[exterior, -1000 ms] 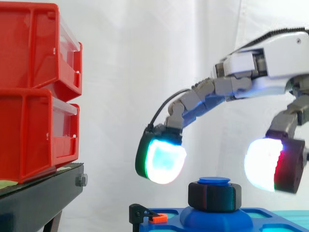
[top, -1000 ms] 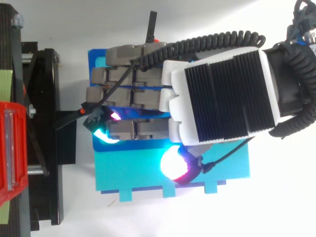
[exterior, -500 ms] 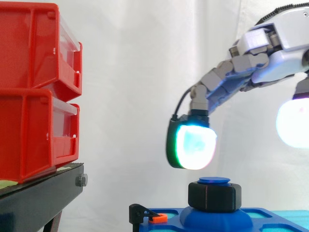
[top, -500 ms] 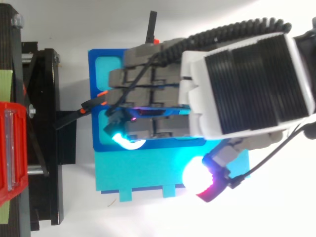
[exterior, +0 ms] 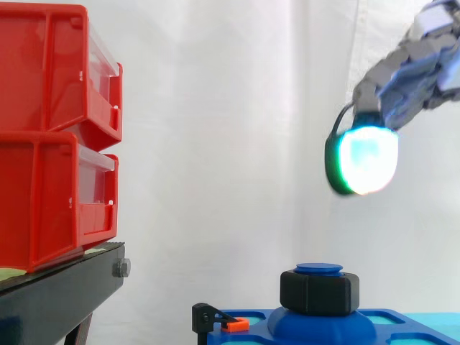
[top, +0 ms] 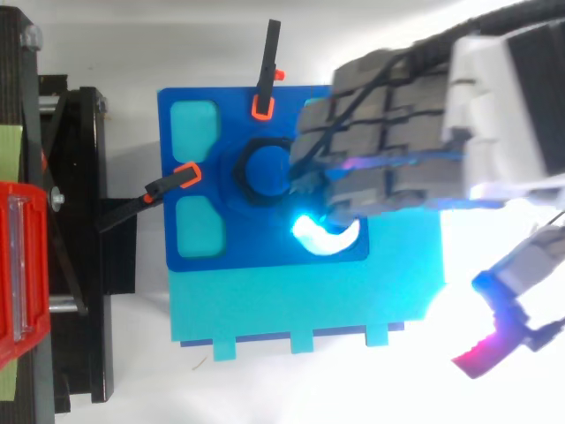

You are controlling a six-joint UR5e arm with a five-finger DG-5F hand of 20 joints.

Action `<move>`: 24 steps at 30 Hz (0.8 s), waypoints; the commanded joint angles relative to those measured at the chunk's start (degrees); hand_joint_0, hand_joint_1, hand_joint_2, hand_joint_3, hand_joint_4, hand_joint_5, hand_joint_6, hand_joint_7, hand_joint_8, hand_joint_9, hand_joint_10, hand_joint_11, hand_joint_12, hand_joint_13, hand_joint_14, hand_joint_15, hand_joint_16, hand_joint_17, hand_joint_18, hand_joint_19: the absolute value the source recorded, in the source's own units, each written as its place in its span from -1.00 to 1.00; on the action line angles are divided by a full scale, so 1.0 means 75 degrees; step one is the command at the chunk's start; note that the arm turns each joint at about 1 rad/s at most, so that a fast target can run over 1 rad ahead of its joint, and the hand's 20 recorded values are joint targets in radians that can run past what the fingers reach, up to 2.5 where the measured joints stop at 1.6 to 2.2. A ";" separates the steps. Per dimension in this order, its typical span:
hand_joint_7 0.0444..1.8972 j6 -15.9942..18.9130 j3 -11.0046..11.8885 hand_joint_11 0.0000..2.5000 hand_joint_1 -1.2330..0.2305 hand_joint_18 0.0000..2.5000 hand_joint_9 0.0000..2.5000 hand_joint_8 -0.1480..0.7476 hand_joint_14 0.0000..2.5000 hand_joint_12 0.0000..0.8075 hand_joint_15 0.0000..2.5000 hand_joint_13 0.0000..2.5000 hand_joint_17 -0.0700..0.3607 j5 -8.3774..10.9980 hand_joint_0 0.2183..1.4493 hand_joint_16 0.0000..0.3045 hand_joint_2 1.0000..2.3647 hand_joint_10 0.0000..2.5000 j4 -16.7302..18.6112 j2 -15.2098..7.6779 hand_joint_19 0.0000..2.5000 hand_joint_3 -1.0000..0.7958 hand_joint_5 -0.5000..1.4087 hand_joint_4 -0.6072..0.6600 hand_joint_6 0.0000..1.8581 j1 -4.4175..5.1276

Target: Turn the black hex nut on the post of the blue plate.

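The black hex nut (exterior: 319,292) sits on the blue post (exterior: 318,269) of the blue plate (exterior: 287,325), low in the side view. From above, the hex nut (top: 237,170) rings the post (top: 265,169) at the plate's (top: 190,88) middle. My hand (exterior: 413,65) hangs well above and to the right of the nut, fingers relaxed and apart, holding nothing. One glowing fingertip (exterior: 365,159) points down. In the top view the hand (top: 388,132) covers the plate's right part, with the thumb's pad (top: 494,340) off to the lower right.
Two stacked red bins (exterior: 50,136) stand on a black stand (exterior: 57,295) at the left. Black clamps with orange tips (top: 263,84) hold the plate at its top and left edges. A cyan base (top: 300,305) lies under the plate.
The hand has risen and drawn back to the right, away from the nut. Its fingers have straightened and the nut and post now show from above.
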 commanded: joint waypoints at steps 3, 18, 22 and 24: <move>-0.28 0.1100 -0.2164 -1.00 -0.02 -0.78 -0.69 -0.07 -1.00 -0.05 -0.99 -0.77 -0.12 0.0696 -0.66 -0.65 -1.00 -1.00 0.1786 0.1232 -0.85 -0.44 -0.72 0.29 -0.46 0.0103; -0.27 0.4839 -0.2574 -1.00 -0.02 -0.80 -0.67 -0.08 -1.00 -0.08 -0.99 -0.77 -0.14 0.1212 -0.62 -0.67 -1.00 -1.00 0.2020 0.1396 -0.86 -0.44 -0.70 0.31 -0.46 0.0185; -0.27 0.4979 -0.2574 -1.00 -0.03 -0.83 -0.68 -0.09 -1.00 -0.08 -0.99 -0.77 -0.14 0.1177 -0.62 -0.66 -1.00 -1.00 0.2009 0.1396 -0.87 -0.44 -0.70 0.32 -0.46 0.0185; -0.27 0.4956 -0.2574 -1.00 -0.03 -0.83 -0.66 -0.10 -1.00 -0.10 -0.99 -0.76 -0.14 0.1200 -0.62 -0.66 -1.00 -1.00 0.2020 0.1396 -0.88 -0.44 -0.70 0.31 -0.46 0.0185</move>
